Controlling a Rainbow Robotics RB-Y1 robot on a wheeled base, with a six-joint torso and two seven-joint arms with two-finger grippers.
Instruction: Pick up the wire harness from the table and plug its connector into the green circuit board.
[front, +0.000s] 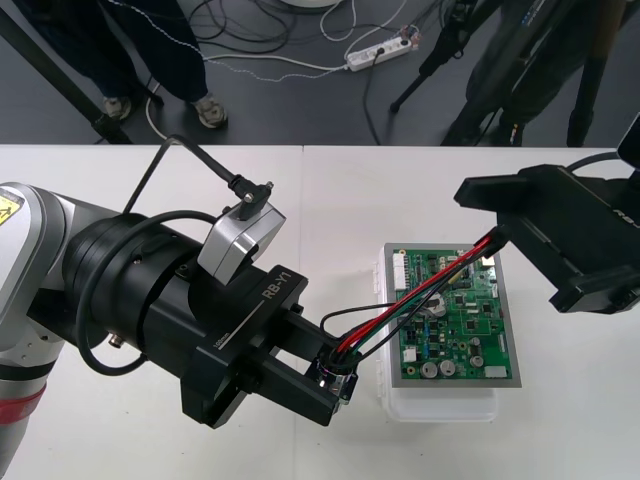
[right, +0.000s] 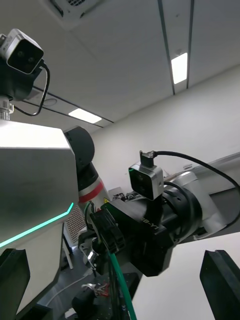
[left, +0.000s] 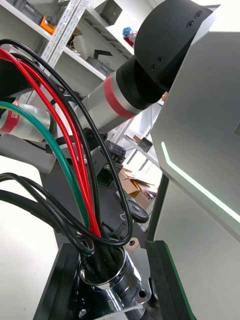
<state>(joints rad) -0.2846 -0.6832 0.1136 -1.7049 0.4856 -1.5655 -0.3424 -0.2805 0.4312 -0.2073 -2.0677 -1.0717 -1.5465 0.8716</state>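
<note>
Both left gripper (front: 335, 385) fingers (left: 165, 280) pinch the harness (front: 400, 312) socket (left: 105, 280) beside the green board (front: 460, 330) on its white base (front: 440, 405); its wires (front: 450, 275) rise over the board to the right gripper (front: 495, 225), whose fingers (right: 220, 280) seem spread apart.

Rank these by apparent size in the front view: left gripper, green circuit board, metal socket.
1-2. left gripper and green circuit board look about alike; the gripper is nearer the camera, so I leave them unranked.
3. metal socket, small between the gripper's fingers.
</note>
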